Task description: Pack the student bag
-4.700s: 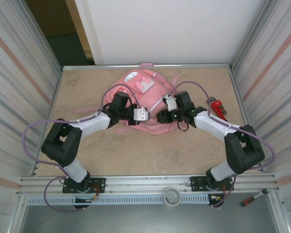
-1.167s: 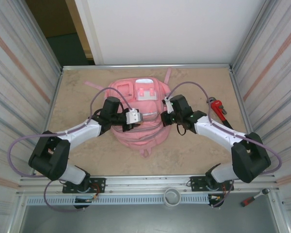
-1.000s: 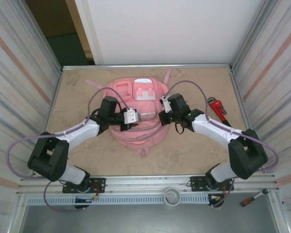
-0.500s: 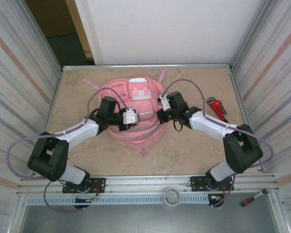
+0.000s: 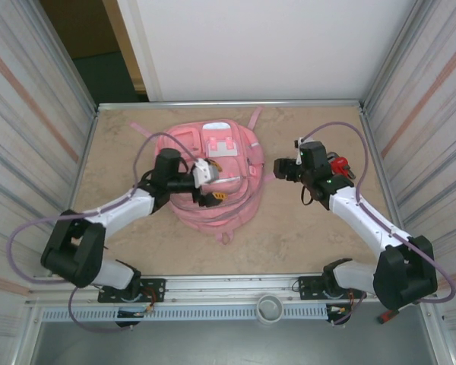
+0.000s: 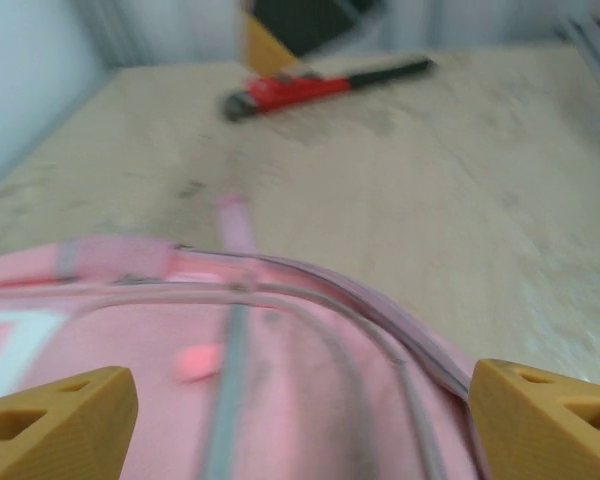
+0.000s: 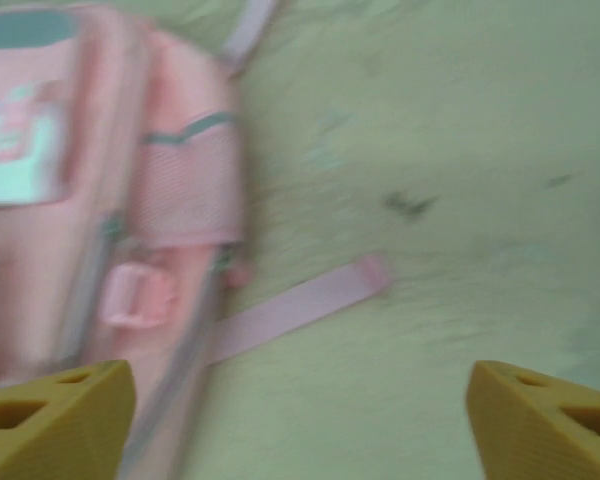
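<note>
Both stand released and empty: the left gripper [image 5: 211,184] hovers right over the large pink fabric backpack [image 5: 222,219], which lies flat on the counter [image 5: 304,236], long axis far-to-near. The right gripper [image 5: 281,169] hangs beside its right edge, so the left is nearer.

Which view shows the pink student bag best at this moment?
Top external: the whole student bag lies flat on the table, front patches up, straps spread. The left wrist view gives a blurred close-up of one zipped edge; the right wrist view a blurred side pocket, buckle and strap.
</note>
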